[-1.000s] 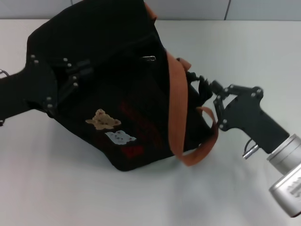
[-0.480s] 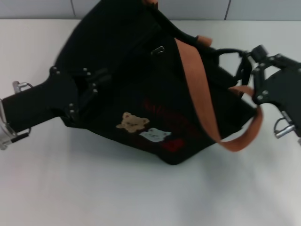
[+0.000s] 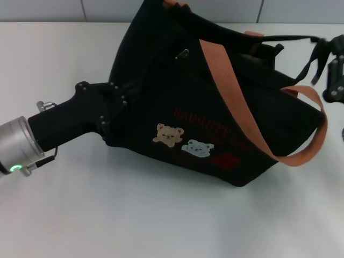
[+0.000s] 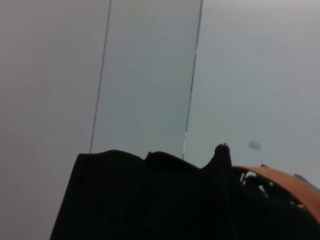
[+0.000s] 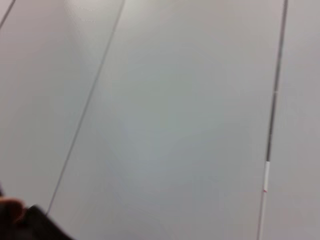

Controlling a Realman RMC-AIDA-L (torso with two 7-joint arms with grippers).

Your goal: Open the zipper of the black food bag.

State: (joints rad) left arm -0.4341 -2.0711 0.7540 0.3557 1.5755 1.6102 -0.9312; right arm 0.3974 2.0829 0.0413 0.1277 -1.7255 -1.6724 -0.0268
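The black food bag lies tilted across the middle of the table, its two bear patches facing me. A small silver pull tab of the zipper shows high on the bag. My left gripper is clamped on the bag's left end. At the right edge, my right gripper holds a thin black strap stretched taut from the bag's top. One orange handle drapes over the front. The left wrist view shows the bag's upper edge and an orange handle.
The white table stretches bare in front of the bag. A grey panelled wall runs along the far edge. The right wrist view shows mostly wall panels, with a dark scrap in one corner.
Both arms have moved to the right and dragged the bag with them. The right gripper went up and right to the picture's edge, pulling the black strap taut.
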